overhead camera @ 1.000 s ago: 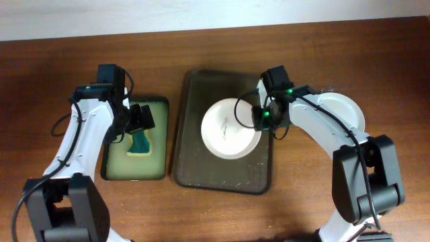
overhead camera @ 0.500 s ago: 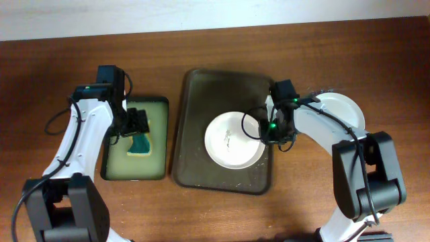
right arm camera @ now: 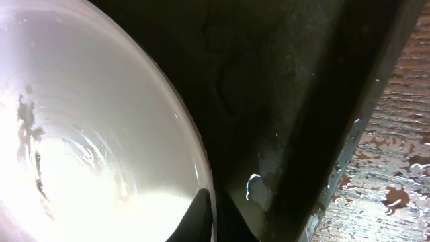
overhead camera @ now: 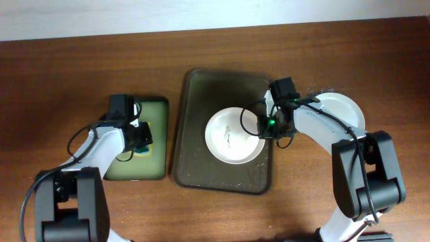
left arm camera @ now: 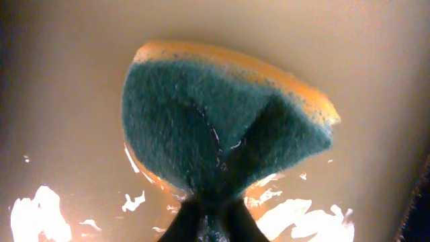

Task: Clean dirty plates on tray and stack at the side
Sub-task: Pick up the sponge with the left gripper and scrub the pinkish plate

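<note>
overhead, wooden table (pale wall behind), left gripper clamping sponge, right gripper pinching plate on tray

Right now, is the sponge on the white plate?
No, the left hand pinches the sponge over the small tray's yellowish liquid.

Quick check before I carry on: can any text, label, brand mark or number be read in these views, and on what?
None: no word, number or logo can be read in any view.
The plate, the brown tray, the sponge and the small tray holding it show no markings.
The green light beside the plate is a lamp, not a sign.
</note>
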Robot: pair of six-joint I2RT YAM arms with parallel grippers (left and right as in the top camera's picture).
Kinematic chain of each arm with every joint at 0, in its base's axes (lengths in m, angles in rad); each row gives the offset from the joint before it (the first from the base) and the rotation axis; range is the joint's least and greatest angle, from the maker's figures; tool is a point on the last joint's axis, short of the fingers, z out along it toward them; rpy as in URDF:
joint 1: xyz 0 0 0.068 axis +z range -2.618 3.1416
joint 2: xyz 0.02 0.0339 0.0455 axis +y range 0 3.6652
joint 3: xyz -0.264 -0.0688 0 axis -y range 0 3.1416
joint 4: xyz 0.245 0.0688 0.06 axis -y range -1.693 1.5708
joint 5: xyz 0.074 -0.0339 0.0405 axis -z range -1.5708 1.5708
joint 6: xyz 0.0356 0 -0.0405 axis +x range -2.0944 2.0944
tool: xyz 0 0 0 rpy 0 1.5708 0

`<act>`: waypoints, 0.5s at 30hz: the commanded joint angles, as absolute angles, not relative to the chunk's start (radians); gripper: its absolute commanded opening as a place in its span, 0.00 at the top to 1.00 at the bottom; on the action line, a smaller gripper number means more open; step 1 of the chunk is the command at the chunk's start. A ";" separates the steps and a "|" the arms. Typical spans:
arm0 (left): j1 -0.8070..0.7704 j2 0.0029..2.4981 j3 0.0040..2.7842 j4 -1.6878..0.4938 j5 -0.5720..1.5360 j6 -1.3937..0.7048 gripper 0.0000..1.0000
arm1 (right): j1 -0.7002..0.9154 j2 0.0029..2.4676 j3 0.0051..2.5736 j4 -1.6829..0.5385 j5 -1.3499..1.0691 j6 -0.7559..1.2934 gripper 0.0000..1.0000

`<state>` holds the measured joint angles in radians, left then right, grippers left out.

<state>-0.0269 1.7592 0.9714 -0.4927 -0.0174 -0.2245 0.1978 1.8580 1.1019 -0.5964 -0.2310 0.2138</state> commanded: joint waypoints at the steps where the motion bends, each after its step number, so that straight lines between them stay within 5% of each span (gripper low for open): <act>1: -0.031 1.873 0.960 -0.572 0.022 -0.211 1.00 | 0.196 1.871 1.096 -0.605 -0.225 0.218 0.96; 7: -0.125 1.848 1.446 -1.035 0.009 -0.162 1.00 | 0.196 1.871 1.096 -0.605 -0.225 0.219 0.95; 15: -0.187 1.876 1.535 -1.058 -0.025 -0.211 1.00 | 0.196 1.871 1.096 -0.604 -0.225 0.219 0.95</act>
